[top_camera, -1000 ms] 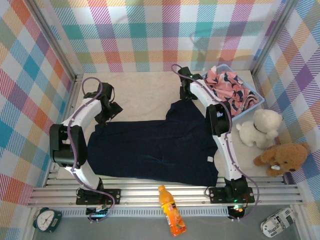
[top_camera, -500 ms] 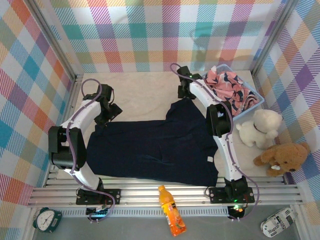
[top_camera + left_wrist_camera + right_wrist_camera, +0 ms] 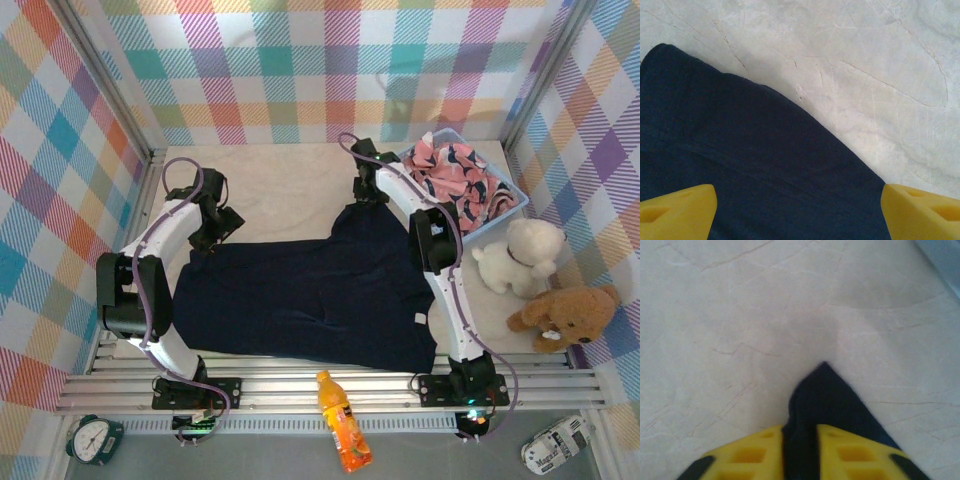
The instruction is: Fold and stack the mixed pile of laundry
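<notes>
Lying lengthwise left-to-right, navy trousers (image 3: 300, 300) sit pinched by right hand (image 3: 800, 442), left hand (image 3: 799, 215) agape.

The plain dark navy long cloth trousers (image 3: 310, 295) lie spread over the middle of the pale table (image 3: 280, 180), between the two arms. Their far left corner lies under the left gripper (image 3: 225, 222); their far tip is at the right gripper (image 3: 362, 190). In the far right corner stands the light blue plastic basket (image 3: 515, 205), with the pink printed cloth garment (image 3: 455, 180) in it. Before it sits the white plush teddy bear (image 3: 520, 255), with the brown plush teddy bear (image 3: 565, 315) nearer and to its right.
</notes>
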{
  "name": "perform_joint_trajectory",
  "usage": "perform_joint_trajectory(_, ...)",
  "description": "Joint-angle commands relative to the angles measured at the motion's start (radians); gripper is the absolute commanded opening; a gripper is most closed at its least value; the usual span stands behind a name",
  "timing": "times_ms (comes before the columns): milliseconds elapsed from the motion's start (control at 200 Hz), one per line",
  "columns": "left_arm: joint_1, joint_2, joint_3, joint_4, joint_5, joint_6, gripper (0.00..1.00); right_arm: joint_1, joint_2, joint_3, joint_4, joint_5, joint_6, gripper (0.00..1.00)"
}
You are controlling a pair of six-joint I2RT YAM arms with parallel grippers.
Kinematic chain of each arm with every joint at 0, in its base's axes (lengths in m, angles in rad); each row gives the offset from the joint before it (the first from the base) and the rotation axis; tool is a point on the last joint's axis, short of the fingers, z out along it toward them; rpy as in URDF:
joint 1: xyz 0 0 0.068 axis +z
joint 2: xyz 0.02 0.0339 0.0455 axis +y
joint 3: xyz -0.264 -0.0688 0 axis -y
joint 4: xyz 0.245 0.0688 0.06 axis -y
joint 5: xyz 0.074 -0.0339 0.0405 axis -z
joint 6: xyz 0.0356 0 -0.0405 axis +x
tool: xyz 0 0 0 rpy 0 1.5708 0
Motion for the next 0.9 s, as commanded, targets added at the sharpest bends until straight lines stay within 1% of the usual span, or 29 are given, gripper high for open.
perform_joint_trajectory(0, 0.019, -0.025, -0.014, -0.019, -0.006, -0.020, 0.84, -0.010, 0.041, 0.009, -0.052, -0.023, 0.001, 0.12)
perform_joint_trajectory(85, 0.050, -0.011, -0.009, -0.049, -0.039, -0.021, 0.79, -0.015, 0.034, 0.038, -0.052, -0.022, -0.014, 0.08)
perform_joint_trajectory(230, 0.102, 0.012, -0.010, -0.092, -0.112, -0.008, 0.62, -0.032, 0.017, 0.099, -0.046, -0.048, -0.037, 0.03)
perform_joint_trajectory(290, 0.117, 0.013, -0.013, -0.097, -0.140, -0.013, 0.58, -0.034, 0.015, 0.121, -0.048, -0.052, -0.052, 0.01)
perform_joint_trajectory(390, 0.136, 0.013, -0.023, -0.104, -0.154, -0.038, 0.50, -0.034, 0.006, 0.122, -0.051, -0.065, -0.054, 0.00)
perform_joint_trajectory(525, 0.138, 0.013, -0.057, -0.119, -0.138, -0.076, 0.49, -0.033, 0.003, 0.101, -0.052, -0.074, -0.044, 0.00)
perform_joint_trajectory(725, 0.136, -0.051, -0.209, -0.096, -0.071, -0.111, 0.49, -0.034, -0.001, 0.071, -0.046, -0.085, -0.027, 0.00)
perform_joint_trajectory(820, 0.134, -0.082, -0.262, -0.070, -0.065, -0.116, 0.49, -0.034, -0.002, 0.059, -0.046, -0.086, -0.019, 0.00)
perform_joint_trajectory(895, 0.134, -0.078, -0.271, -0.043, -0.066, -0.118, 0.49, -0.034, -0.002, 0.053, -0.046, -0.087, -0.014, 0.00)
